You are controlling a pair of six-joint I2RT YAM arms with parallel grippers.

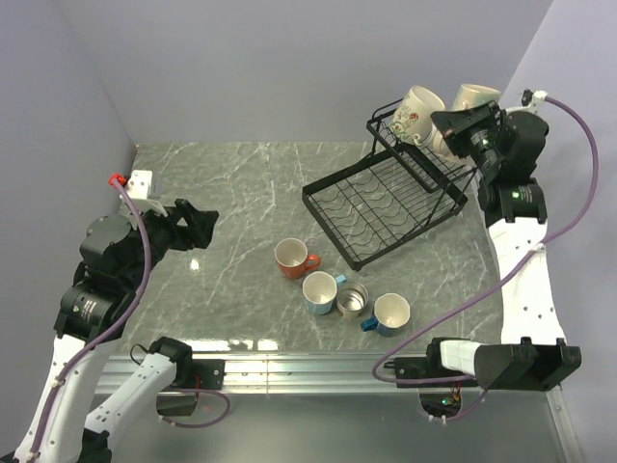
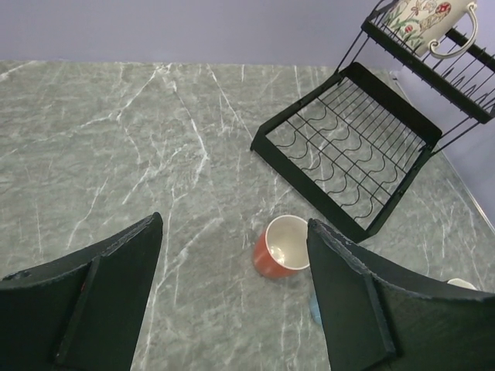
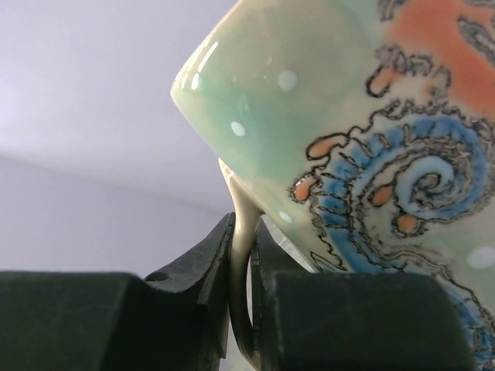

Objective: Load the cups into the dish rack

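The black wire dish rack [image 1: 386, 207] stands at the right of the table, and it also shows in the left wrist view [image 2: 348, 151]. A floral cream mug [image 1: 416, 114] [image 2: 421, 19] lies in its raised upper basket. My right gripper [image 1: 461, 130] [image 3: 241, 239] is shut on the handle of a second cream mug [image 1: 474, 96] [image 3: 348, 131], pale green glazed with blue and orange swirls, and holds it tilted above the basket's right end. An orange mug [image 1: 292, 258] [image 2: 282, 246], two blue mugs [image 1: 319, 291] [image 1: 390, 313] and a steel cup [image 1: 353, 300] stand in front of the rack. My left gripper [image 1: 198, 227] [image 2: 233, 226] is open and empty, above the table left of the orange mug.
A small white block [image 1: 142, 180] with a red part is mounted on my left arm's wrist. Purple walls close in the table at the back and both sides. A metal rail [image 1: 308, 367] runs along the near edge.
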